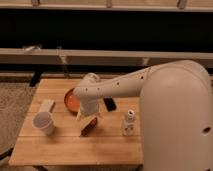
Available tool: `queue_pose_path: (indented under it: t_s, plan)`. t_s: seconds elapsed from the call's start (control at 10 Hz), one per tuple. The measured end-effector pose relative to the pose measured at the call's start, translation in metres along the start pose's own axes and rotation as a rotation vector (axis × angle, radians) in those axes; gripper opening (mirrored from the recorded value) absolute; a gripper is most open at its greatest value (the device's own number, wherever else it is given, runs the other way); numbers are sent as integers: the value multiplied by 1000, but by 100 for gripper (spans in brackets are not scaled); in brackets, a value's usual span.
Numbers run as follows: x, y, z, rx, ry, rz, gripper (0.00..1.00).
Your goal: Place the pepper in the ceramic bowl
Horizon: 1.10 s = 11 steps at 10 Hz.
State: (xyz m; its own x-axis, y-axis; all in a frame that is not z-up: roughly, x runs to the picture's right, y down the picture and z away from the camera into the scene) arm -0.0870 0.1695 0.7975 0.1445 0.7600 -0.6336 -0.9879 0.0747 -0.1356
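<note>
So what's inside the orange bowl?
Only bare orange shows in the ceramic bowl; the arm hides the rest. The gripper hangs over the pepper on the table.

Table point(65, 150): light wood, and it's carrying everything here.
Cup point(44, 122): white, upright, sitting front-left.
Block point(46, 105): pale and flat, just behind the cup.
Black slab point(109, 104): lying flat mid-table, partly covered.
Bottle point(128, 123): small, white, standing right of centre.
</note>
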Motion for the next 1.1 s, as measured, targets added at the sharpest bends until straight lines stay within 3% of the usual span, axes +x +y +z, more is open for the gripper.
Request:
queue_pose_path:
  t_s: [0.4, 1.1]
  plan:
    - [4, 6, 29, 0, 39, -14, 80]
    - [4, -4, 53, -26, 81, 1, 80]
